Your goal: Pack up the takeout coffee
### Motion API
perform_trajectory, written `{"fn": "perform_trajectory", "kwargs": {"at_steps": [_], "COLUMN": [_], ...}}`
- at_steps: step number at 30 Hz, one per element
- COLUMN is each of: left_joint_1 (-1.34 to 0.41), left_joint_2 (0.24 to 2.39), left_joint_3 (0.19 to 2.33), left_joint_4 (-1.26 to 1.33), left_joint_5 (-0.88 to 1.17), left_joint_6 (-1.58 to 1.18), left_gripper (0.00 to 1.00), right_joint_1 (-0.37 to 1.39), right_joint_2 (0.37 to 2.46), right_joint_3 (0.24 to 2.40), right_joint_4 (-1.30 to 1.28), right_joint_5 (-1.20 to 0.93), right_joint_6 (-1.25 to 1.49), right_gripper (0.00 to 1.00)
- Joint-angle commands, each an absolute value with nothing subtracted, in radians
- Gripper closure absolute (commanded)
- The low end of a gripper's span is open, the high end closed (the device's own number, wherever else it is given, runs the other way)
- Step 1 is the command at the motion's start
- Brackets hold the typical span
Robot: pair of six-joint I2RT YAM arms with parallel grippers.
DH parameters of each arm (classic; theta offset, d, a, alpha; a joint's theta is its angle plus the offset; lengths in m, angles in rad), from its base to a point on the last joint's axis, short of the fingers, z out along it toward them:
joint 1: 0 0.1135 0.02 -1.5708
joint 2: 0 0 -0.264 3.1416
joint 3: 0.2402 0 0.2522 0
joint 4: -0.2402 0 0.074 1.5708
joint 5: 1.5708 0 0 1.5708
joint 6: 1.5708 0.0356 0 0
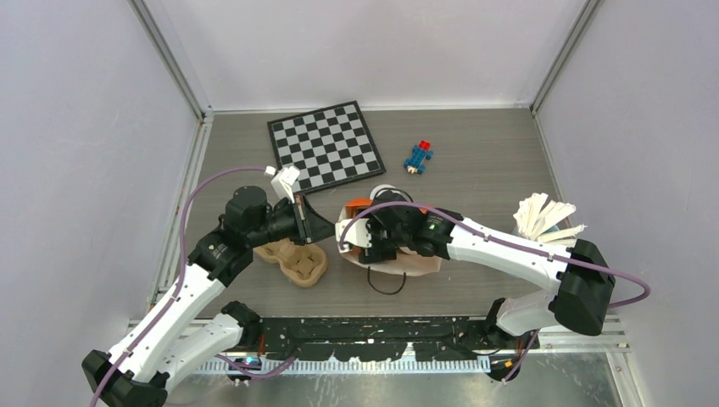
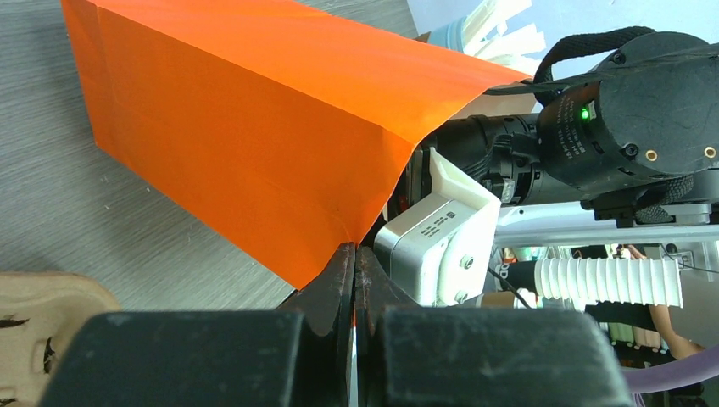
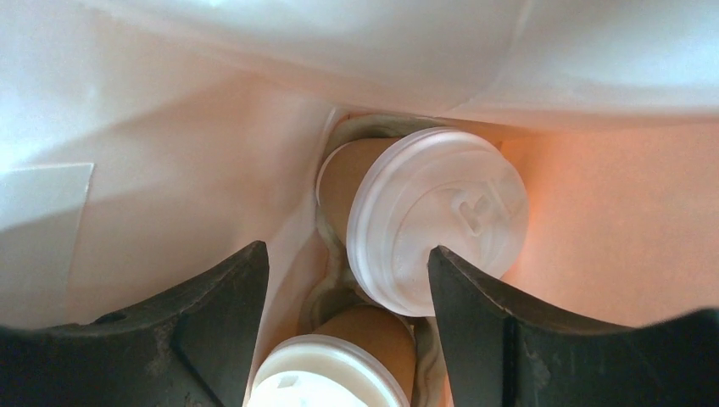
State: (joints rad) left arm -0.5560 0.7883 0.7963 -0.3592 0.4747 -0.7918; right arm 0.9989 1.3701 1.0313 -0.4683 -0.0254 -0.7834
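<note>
Both takeout coffees are sitting inside the orange paper bag [image 2: 254,127]. From the right wrist view you're looking into the bag's smooth white interior. The upper cup [image 3: 437,216] is brown kraft paper with a round white plastic lid that has a moulded sip tab on top, and it's tipped toward the camera. The lower cup [image 3: 326,373] is the same kind and only half in frame at the bottom edge. A rough fibrous pulp rim [image 3: 315,292] hugs the base of both cups.

The right gripper [image 3: 346,259] is down in the bag with its jaws standing open. The matte black fingers [image 3: 220,331] sit either side of the lower cup, and as far as I can see neither one is touching it. The right finger overlaps the edge of the upper cup's lid in the picture, but I can't tell if that's actual contact.

The left gripper [image 2: 354,254] has its jaws pinched closed on the crisp folded edge of the bag, holding the bag wall up.

Also on the wood-grain bench [image 1: 475,161]:
- a tan moulded pulp carrier [image 1: 298,263] just beside the left arm
- a glossy checkerboard [image 1: 326,144]
- a small blue and red brick toy [image 1: 418,157]
- a fan of flat pale sticks [image 1: 543,216] off to the right
</note>
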Motion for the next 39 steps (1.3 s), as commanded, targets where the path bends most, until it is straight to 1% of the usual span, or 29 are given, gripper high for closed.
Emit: {"fn": "perform_trajectory", "kwargs": {"at_steps": [1, 3, 8, 15, 18, 21, 22, 23, 27, 31, 37, 39], "left_joint_1": [-0.558, -0.558, -0.558, -0.558, -0.558, -0.558, -0.557, -0.558, -0.558, -0.558, -0.558, -0.558], "left_joint_2": [0.782, 0.781, 0.786, 0.778, 0.777, 0.774, 0.773, 0.772, 0.765, 0.762, 0.768, 0.77], "left_joint_3": [0.822, 0.822, 0.822, 0.819, 0.819, 0.819, 0.819, 0.819, 0.818, 0.815, 0.812, 0.811], "left_joint_4": [-0.328, -0.331, -0.327, -0.326, -0.326, -0.327, -0.328, -0.327, -0.331, -0.335, -0.335, -0.334], "left_joint_5": [0.494, 0.492, 0.493, 0.494, 0.494, 0.494, 0.495, 0.494, 0.492, 0.486, 0.487, 0.489], "left_joint_6": [-0.775, -0.775, -0.776, -0.782, -0.782, -0.782, -0.782, -0.782, -0.782, -0.784, -0.786, -0.785], "left_gripper": [1.0, 1.0, 1.0, 1.0, 1.0, 1.0, 1.0, 1.0, 1.0, 1.0, 1.0, 1.0], "right_joint_1": [0.997, 0.998, 1.003, 1.006, 1.009, 1.012, 1.014, 1.014, 1.016, 1.021, 1.023, 1.022], "right_joint_2": [1.351, 1.349, 1.349, 1.375, 1.384, 1.388, 1.388, 1.388, 1.386, 1.369, 1.341, 1.336], "right_joint_3": [1.095, 1.096, 1.063, 1.039, 1.037, 1.034, 1.033, 1.033, 1.033, 1.029, 1.027, 1.031], "right_joint_4": [-0.501, -0.511, -0.499, -0.461, -0.449, -0.436, -0.433, -0.432, -0.439, -0.445, -0.457, -0.468], "right_joint_5": [-0.075, -0.1, -0.091, -0.065, -0.054, -0.049, -0.048, -0.046, -0.05, -0.039, -0.013, -0.019], "right_joint_6": [-0.75, -0.726, -0.731, -0.774, -0.781, -0.784, -0.789, -0.791, -0.79, -0.79, -0.808, -0.808], "right_gripper": [0.26, 0.26, 0.34, 0.37, 0.41, 0.48, 0.53, 0.6, 0.73, 0.8, 0.96, 0.97]}}
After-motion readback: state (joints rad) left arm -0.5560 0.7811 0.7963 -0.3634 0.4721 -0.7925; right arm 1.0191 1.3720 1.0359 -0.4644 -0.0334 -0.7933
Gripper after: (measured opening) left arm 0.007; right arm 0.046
